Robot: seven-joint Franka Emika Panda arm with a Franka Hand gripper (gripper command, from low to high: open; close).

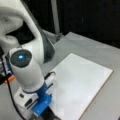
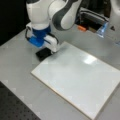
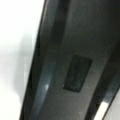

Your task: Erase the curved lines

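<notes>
We see a white board (image 1: pixel 82 85) lying flat on a grey table (image 1: pixel 82 43), and in both front views its surface looks plain white, with soft reflections only; we cannot make out any curve lines on it in either view, so we cannot say where they sit. The arm (image 2: pixel 60 12) hangs low over the table beside the board's short side nearest it. In a front view the blue mount (image 2: pixel 38 37) at the wrist sits above a dark flat block (image 2: pixel 43 53) that rests on the table by the middle of that side, touching or just beside the board's edge (image 2: pixel 40 77); we cannot tell which. The gripper (image 2: pixel 45 51) is at that block, under the white and blue parts of the wrist, and its fingers are hidden from us, so we cannot tell how far it is open or whether it has hold of the block. In a front view the wrist, with a blue light (image 1: pixel 20 57) glowing on the top of the arm's last joint, covers only the gripper's fingers at the board's short side. The wrist view is filled by a dark slanted surface (image 3: pixel 75 50) with a small dark rectangle (image 3: pixel 77 73) on it and a white area (image 3: pixel 17 50) along the left side.
</notes>
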